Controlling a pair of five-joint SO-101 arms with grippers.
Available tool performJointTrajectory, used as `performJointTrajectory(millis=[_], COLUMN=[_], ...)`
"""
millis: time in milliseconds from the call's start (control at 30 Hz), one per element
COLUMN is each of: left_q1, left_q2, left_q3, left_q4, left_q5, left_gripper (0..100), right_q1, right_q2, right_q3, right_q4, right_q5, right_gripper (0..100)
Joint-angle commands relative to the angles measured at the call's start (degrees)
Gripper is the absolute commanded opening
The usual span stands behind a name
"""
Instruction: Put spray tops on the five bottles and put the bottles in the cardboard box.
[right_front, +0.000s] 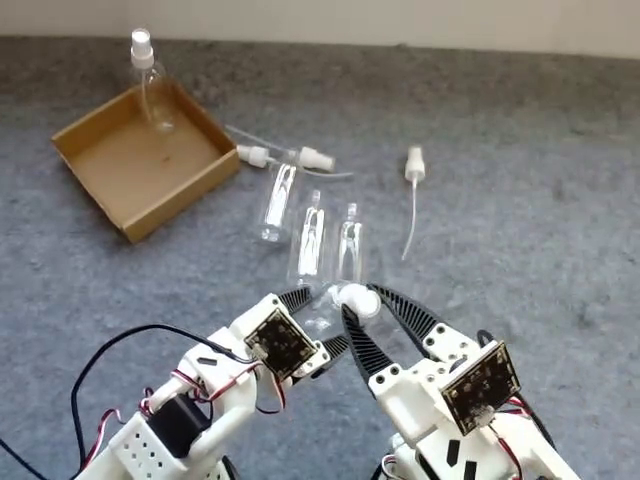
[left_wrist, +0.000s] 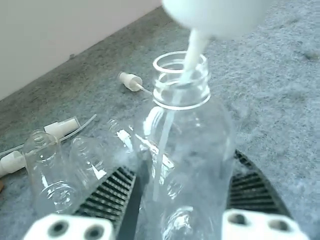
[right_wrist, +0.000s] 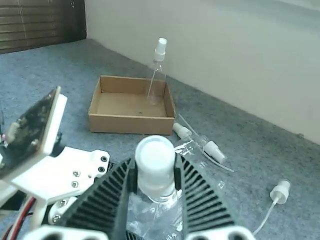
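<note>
My left gripper (right_front: 318, 320) is shut on a clear bottle (left_wrist: 185, 150) held upright, its open neck (left_wrist: 180, 80) facing up. My right gripper (right_front: 358, 300) is shut on a white spray top (right_wrist: 155, 167) just above that neck, and the top's thin tube (left_wrist: 172, 135) hangs down inside the bottle. Three more bare bottles (right_front: 278, 200) (right_front: 310, 240) (right_front: 350, 245) lie on the carpet just beyond the grippers. The cardboard box (right_front: 95, 175) sits at the far left with one capped bottle (right_front: 150, 85) standing in its far corner.
Two loose spray tops (right_front: 255, 155) (right_front: 315, 158) lie between the box and the lying bottles. A third loose spray top (right_front: 415, 165) with a long tube lies to the right. Grey carpet runs open on the right side.
</note>
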Motion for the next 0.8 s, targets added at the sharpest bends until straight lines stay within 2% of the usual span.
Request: performJointTrajectory(millis=[0, 200, 400, 767], left_q1=[-0.3, -0.3, -0.3, -0.3], left_q2=[-1.0, -1.0, -1.0, -1.0], left_q3=[1.2, 1.2, 1.2, 1.2], left_q4=[-1.8, -1.8, -1.8, -1.5], left_q5=[-0.4, -0.4, -0.4, -0.4], left_gripper=[10, 10, 10, 10], right_q1=[-1.1, -1.1, -1.1, -1.0], right_q2=[-0.4, 0.0, 0.1, -0.3], right_q3=[2.1, 2.1, 2.2, 2.1], right_q4=[1.1, 2.9, 2.7, 2.9], right_q5=[1.1, 1.1, 1.1, 1.1], right_gripper=[0.7, 1.2, 12.4, 13.0])
